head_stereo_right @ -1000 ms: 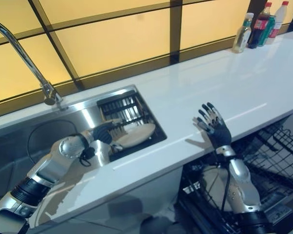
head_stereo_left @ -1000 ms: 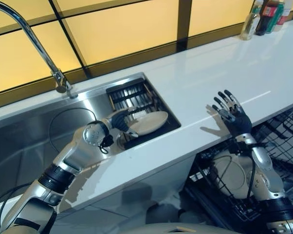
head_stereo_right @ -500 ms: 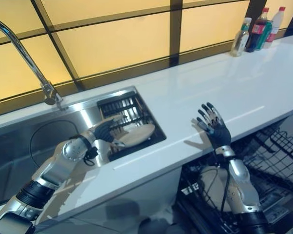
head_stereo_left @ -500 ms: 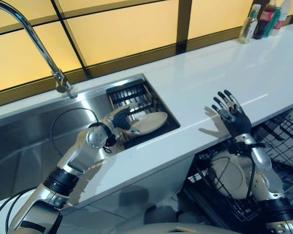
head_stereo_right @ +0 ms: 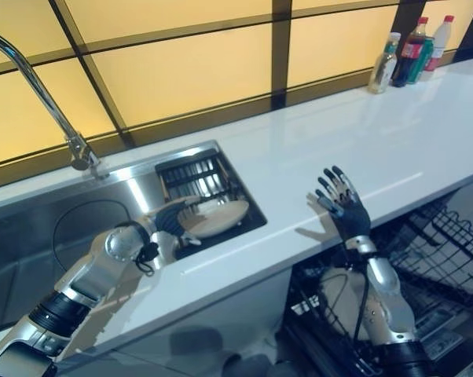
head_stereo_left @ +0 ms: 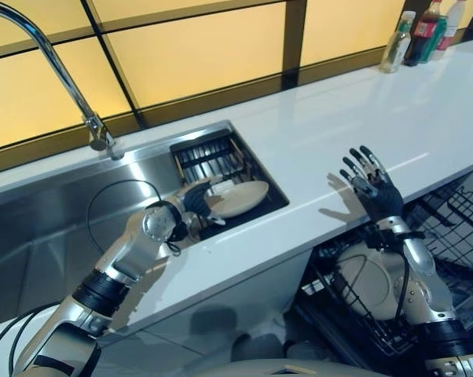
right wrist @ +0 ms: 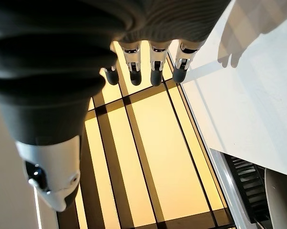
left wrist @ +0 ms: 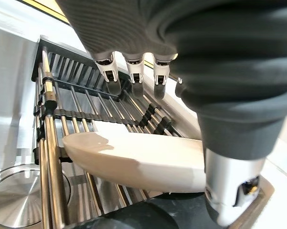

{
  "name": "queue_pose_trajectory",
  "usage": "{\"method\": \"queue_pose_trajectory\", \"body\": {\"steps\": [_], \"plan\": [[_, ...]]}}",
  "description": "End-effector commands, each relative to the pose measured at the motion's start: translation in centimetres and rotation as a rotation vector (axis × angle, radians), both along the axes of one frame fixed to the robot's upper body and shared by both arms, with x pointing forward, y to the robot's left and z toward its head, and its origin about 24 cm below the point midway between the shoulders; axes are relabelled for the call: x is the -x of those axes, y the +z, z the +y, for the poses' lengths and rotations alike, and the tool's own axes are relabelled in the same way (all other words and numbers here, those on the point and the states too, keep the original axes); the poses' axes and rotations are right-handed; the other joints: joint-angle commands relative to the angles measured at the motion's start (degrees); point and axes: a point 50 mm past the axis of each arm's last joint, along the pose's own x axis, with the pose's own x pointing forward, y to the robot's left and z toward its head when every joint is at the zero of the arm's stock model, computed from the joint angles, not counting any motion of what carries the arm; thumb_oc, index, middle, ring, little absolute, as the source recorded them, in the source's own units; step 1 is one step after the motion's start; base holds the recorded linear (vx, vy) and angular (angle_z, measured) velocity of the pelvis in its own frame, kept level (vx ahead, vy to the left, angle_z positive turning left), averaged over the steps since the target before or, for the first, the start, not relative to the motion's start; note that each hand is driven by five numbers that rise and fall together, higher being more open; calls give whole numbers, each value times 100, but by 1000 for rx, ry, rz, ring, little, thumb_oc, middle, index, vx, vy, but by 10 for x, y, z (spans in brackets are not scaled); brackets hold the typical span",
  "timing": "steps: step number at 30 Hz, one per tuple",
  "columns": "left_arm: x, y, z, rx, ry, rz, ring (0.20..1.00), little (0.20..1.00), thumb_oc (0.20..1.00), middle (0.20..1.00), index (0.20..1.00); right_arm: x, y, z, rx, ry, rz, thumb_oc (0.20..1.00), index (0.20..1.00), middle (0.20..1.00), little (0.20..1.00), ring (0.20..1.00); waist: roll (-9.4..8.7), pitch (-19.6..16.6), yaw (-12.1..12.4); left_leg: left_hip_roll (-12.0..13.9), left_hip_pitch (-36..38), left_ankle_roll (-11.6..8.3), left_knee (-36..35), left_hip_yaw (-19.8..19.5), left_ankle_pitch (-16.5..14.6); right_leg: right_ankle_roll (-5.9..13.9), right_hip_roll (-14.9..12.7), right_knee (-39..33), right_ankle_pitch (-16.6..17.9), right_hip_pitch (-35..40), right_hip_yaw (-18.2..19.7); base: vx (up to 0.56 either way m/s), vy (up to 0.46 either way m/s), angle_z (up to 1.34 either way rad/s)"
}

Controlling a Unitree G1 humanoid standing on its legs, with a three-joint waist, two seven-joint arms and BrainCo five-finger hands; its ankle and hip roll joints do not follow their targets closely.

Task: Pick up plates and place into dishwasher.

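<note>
A white plate (head_stereo_left: 240, 198) lies tilted on the black dish rack (head_stereo_left: 213, 153) in the steel sink. My left hand (head_stereo_left: 196, 206) is at the plate's left rim. In the left wrist view its fingers (left wrist: 134, 76) reach straight out above the plate (left wrist: 134, 160) and the thumb (left wrist: 229, 191) sits beside the rim, so the hand is open. My right hand (head_stereo_left: 374, 188) is held up with fingers spread, open and empty, over the counter's front edge. Its fingers (right wrist: 155, 62) are straight. Another white plate (head_stereo_left: 374, 279) stands in the dishwasher rack (head_stereo_left: 456, 228) below.
The white counter (head_stereo_left: 339, 133) runs from the sink to the right. A tall faucet (head_stereo_left: 64, 78) curves over the sink's left part. Bottles (head_stereo_left: 413, 35) stand at the counter's far right corner. The pulled-out dishwasher rack sits under the counter edge at lower right.
My left hand has shifted a little along the plate's left rim in the sink rack. The plate lies where it was. My right hand has stayed raised.
</note>
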Motion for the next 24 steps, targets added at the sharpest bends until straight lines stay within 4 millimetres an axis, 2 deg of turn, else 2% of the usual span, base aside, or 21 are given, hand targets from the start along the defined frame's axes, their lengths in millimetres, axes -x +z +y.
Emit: {"method": "queue_pose_trajectory", "body": {"steps": [1, 10, 24], "plan": [[-8, 5, 8, -86, 47, -102, 1000, 1000, 1000, 1000, 1000, 0, 33, 3, -2, 15, -169, 1000, 1000, 1000, 1000, 1000, -182, -121, -14, -290, -469, 562, 736, -245, -654, 384, 50, 130, 23, -315, -15, 0, 0, 0], [-12, -8, 10, -164, 108, -194, 1000, 1000, 1000, 1000, 1000, -1, 31, 5, -7, 34, -164, 1000, 1000, 1000, 1000, 1000, -230, -116, -99, -269, -430, 563, 724, -131, -670, 392, 51, 146, 18, -329, 24, 3, -1, -1], [-13, -21, 2, -181, 117, -208, 1000, 1000, 1000, 1000, 1000, -2, 31, 8, -7, 60, -160, 1000, 1000, 1000, 1000, 1000, -249, -96, -209, -247, -382, 572, 760, -2, -701, 402, 59, 218, -12, -347, 61, 0, 0, 0]]}}
